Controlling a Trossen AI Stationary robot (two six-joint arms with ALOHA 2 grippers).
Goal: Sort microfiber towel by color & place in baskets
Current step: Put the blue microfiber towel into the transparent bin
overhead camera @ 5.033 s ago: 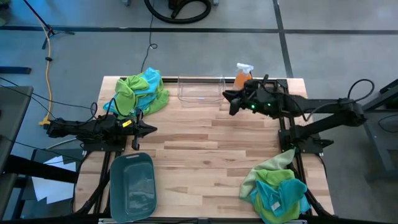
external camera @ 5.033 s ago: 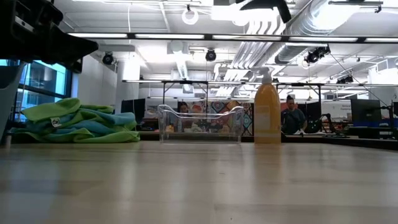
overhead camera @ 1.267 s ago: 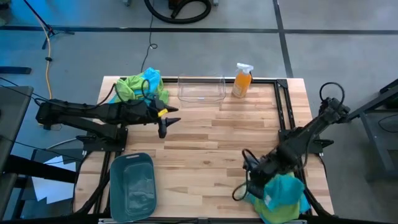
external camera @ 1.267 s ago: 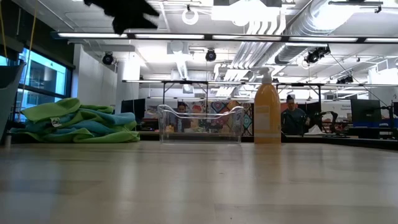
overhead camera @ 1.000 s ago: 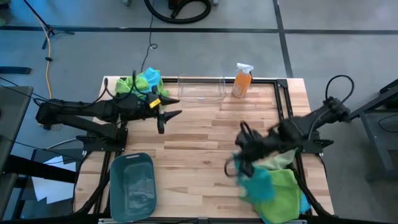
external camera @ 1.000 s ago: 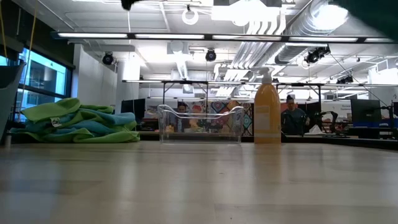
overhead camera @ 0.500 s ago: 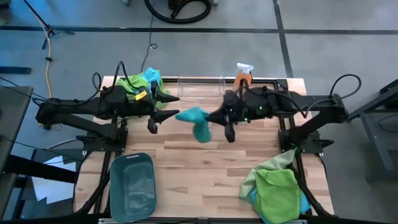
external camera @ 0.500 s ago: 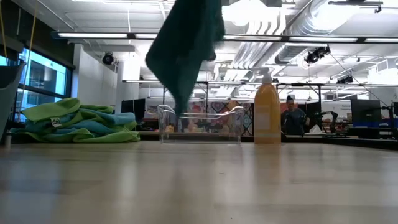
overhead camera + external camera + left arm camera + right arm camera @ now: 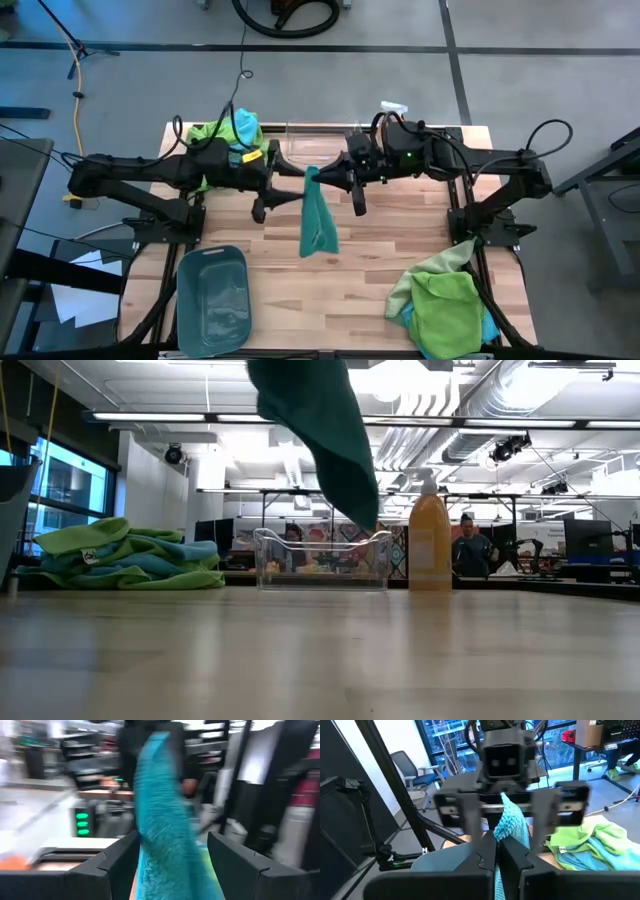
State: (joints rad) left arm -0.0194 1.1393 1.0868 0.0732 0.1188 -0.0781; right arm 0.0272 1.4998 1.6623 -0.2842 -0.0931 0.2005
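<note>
A turquoise microfiber towel (image 9: 318, 215) hangs in the air over the middle of the table, held by my shut right gripper (image 9: 322, 179). In the low view the towel (image 9: 325, 430) dangles above the table. My left gripper (image 9: 290, 183) faces it level from the table's left, open, with a finger (image 9: 112, 867) on each side of the towel (image 9: 165, 820); whether they touch it I cannot tell. The clear basket (image 9: 322, 560) stands at the far middle. The teal-grey basket (image 9: 212, 298) sits near left. My right gripper pinches the towel's top corner (image 9: 509, 822) between its two shut fingers (image 9: 485, 857). It comes in roughly level from the table's right. The towel hangs slack below the hold, lifted clear of the table, its lower tip (image 9: 366, 520) in the air.
A heap of green and blue towels (image 9: 225, 135) lies at the far left, another heap (image 9: 440, 305) at the near right corner. An orange spray bottle (image 9: 430, 540) stands right of the clear basket. Bare wood lies in the near middle.
My right gripper has swung from the near right heap up and across to the far middle, carrying the turquoise towel clear of the table. The towel first trailed and swung and now hangs straight down. My left gripper has moved toward the table's right, up to the towel.
</note>
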